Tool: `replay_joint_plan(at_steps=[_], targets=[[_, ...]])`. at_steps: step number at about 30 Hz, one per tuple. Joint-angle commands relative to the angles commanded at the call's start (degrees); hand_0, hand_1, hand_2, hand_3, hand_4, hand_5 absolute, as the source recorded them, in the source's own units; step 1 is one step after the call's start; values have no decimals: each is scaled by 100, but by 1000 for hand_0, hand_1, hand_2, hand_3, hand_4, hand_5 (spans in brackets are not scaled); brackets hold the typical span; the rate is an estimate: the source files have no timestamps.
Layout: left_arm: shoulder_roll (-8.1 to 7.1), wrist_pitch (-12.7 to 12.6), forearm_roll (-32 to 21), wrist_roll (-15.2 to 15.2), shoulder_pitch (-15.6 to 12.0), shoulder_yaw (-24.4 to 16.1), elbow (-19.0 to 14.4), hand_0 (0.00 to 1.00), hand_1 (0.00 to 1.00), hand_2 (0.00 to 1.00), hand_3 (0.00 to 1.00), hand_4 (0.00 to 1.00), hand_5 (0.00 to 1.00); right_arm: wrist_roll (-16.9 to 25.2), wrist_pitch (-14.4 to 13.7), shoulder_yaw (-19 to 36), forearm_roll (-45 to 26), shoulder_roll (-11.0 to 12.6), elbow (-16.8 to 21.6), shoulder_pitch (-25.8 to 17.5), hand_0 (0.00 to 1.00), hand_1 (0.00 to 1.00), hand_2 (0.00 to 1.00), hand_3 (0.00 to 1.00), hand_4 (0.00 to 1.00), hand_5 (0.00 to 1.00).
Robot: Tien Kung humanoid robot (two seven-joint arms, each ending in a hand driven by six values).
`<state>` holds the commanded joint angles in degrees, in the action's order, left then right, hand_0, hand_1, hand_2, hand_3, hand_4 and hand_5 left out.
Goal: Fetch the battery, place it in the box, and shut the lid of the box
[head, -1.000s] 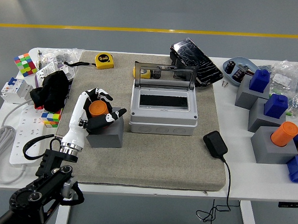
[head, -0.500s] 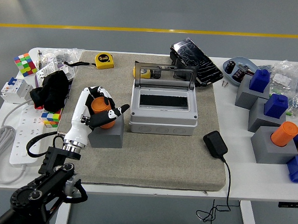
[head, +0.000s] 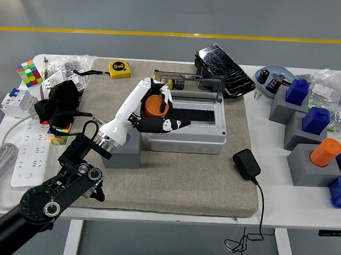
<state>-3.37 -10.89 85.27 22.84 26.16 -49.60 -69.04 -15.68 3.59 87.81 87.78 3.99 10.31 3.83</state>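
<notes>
Head view: your left hand (head: pixel 157 112), fingers closed round the orange battery (head: pixel 155 105), hangs over the open box's (head: pixel 186 128) left edge; cavity lies rightward.

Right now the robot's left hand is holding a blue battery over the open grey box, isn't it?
Not quite: the battery is orange, not blue, as the head view shows. The left hand does hold it over the open grey box.
</notes>
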Motion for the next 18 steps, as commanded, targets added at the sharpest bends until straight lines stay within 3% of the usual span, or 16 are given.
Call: replay_joint_plan(at_steps=[4,11,14,18], targets=[[67,51,761,-643,562,356,166,21,9,113,142,998,2,-5,-3,-14,-16,11,0,26,641,663,672,576,969,581],[337,308,1510,-1567,1346,842,738,24,11,113,143,998,2,-30,1,-14,1,10,0,49,642,662,672,576,969,580],[337,339,1614,-1778,1559,994,1031,24,11,113,143,998,2,-34,5,-31,-1,1,0,55,642,662,672,576,969,580],[337,260,1758,-1820,1789,1167,1477,25,13,115,148,998,26,-40,11,-60,-5,-9,0,69,642,663,672,576,969,580]])
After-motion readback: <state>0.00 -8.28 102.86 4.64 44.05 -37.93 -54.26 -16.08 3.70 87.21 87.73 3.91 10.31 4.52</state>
